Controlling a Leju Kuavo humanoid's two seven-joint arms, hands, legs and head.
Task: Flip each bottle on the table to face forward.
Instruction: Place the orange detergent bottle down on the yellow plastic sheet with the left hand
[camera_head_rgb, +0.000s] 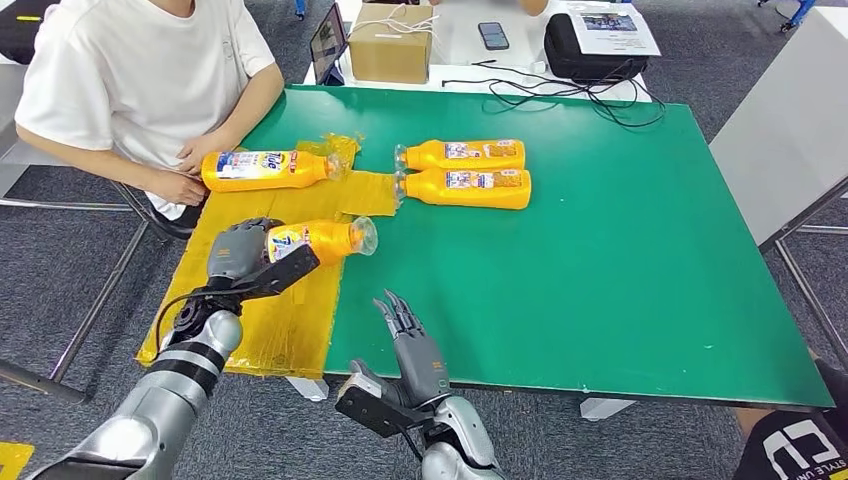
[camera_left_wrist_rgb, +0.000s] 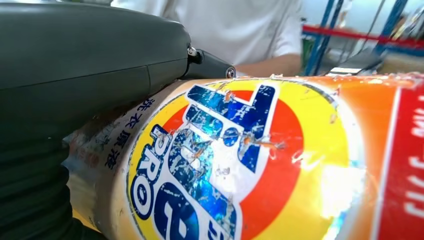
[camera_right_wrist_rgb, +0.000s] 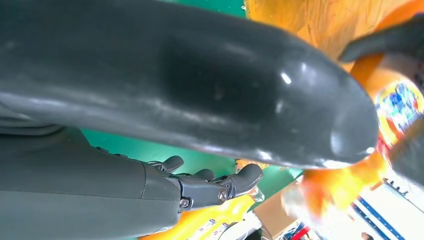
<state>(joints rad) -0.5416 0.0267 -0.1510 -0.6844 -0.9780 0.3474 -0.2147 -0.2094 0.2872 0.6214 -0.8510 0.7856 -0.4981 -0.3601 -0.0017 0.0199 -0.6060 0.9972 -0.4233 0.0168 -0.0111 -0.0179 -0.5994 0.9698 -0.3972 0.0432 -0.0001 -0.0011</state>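
Orange bottle (camera_head_rgb: 322, 240) gripped in our left hand (camera_head_rgb: 243, 256) – it lies on its side over the yellow sheet (camera_head_rgb: 290, 315), cap end toward the green surface (camera_head_rgb: 620, 260); the left wrist view shows its blue-lettered label close against the hand. Our right hand (camera_head_rgb: 408, 352) hovers at the near edge, fingers straight and apart, holding nothing. Two more bottles (camera_head_rgb: 462, 155) (camera_head_rgb: 466, 187) lie side by side mid-surface, close together; we cannot tell if they touch. A fourth bottle (camera_head_rgb: 266, 169) lies by a seated person's hand (camera_head_rgb: 186, 187) – white sleeve beside it
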